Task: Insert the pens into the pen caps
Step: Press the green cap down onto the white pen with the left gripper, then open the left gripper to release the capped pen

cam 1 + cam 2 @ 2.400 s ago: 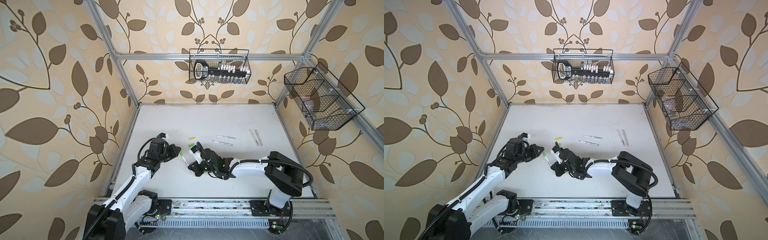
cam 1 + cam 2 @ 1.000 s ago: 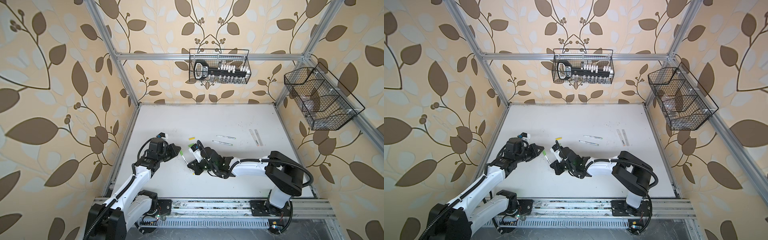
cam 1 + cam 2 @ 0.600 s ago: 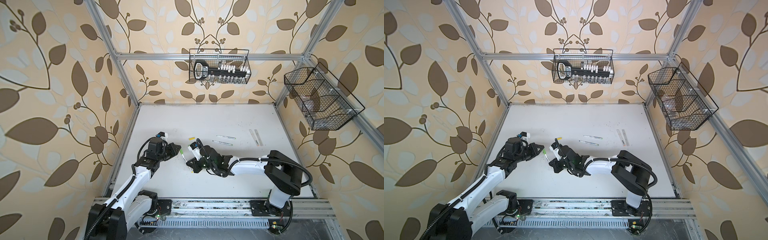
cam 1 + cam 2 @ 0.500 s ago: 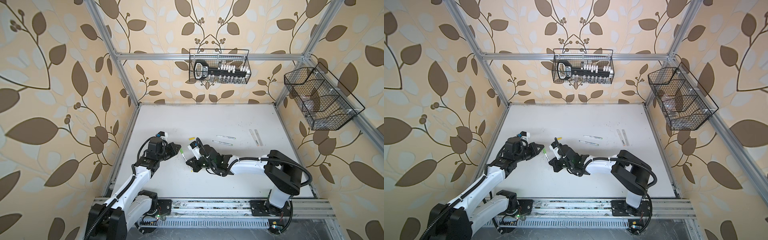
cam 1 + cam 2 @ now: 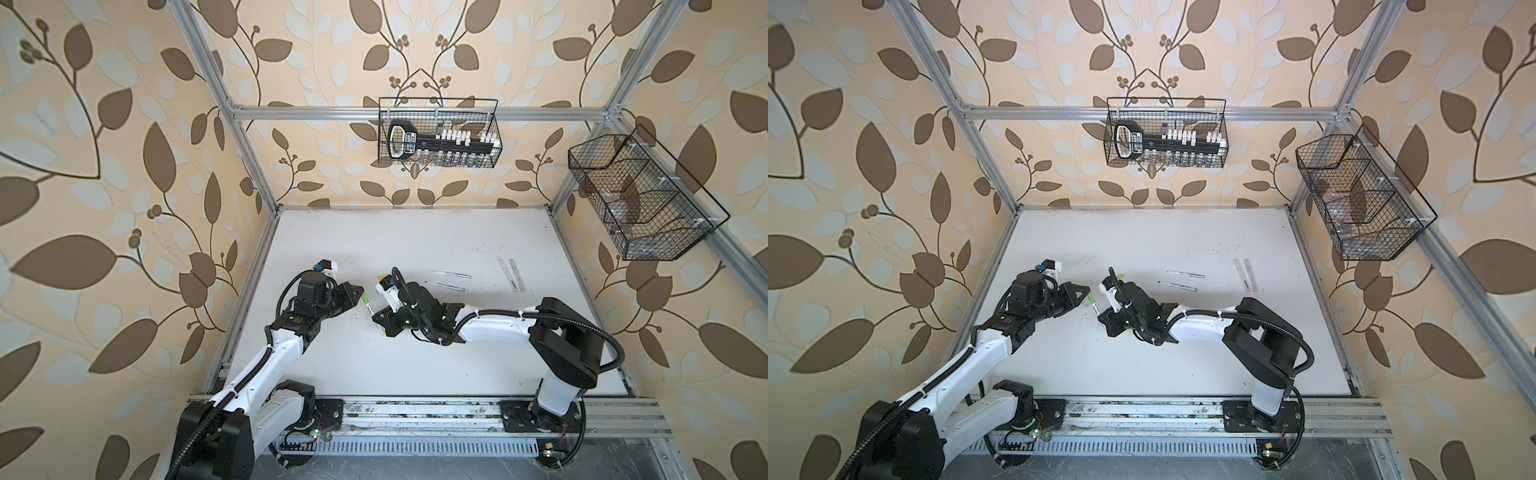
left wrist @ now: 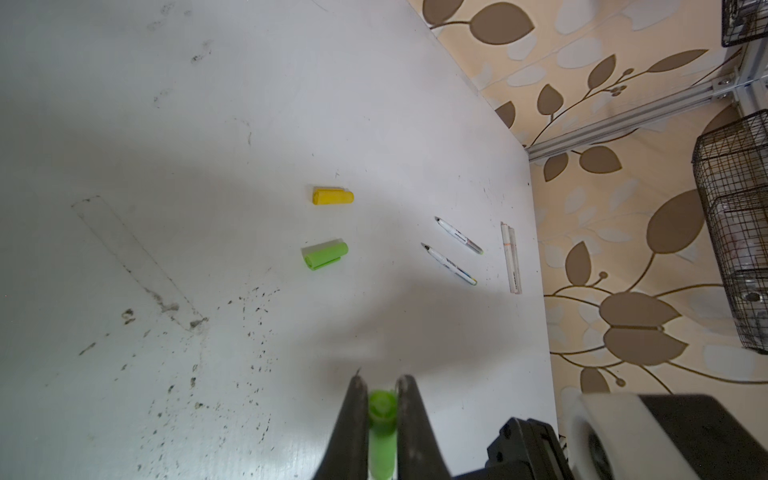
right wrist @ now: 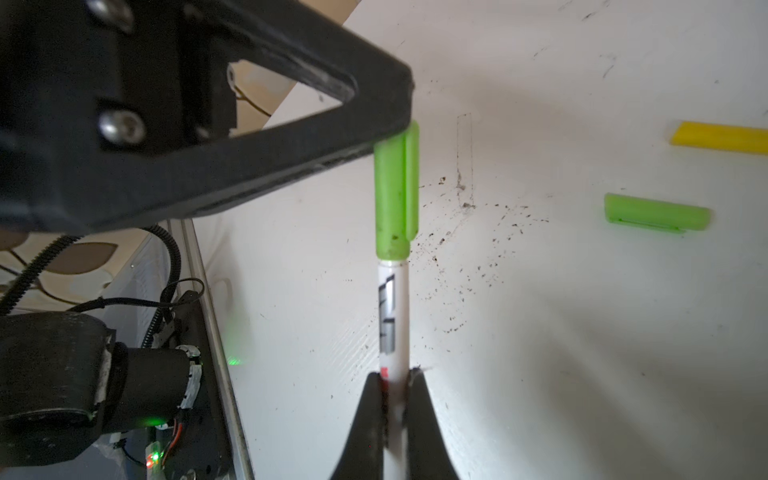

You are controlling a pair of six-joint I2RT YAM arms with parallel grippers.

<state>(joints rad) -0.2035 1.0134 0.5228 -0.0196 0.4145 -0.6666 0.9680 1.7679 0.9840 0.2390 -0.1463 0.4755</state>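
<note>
Green cap [image 7: 395,195], pinched in the left hand [image 6: 381,395], meets the pen [image 7: 392,316] clamped in the right hand [image 7: 395,380]; both arms reach low, facing each other, toward the counter's [image 5: 415,374] left edge.

In the right wrist view the tip of the pen [image 7: 392,316] was hidden inside the green cap [image 7: 395,195], its tail ran off the bottom edge, and the yellow cap [image 7: 723,139] was cut by the side edge. In the left wrist view that green cap was blurred and also ran off the bottom. In both top views the right arm [image 5: 494,330] hid the loose green cap [image 6: 326,255] and part of the yellow one. The print on the two loose pens [image 5: 451,274] was too small to read.
</note>
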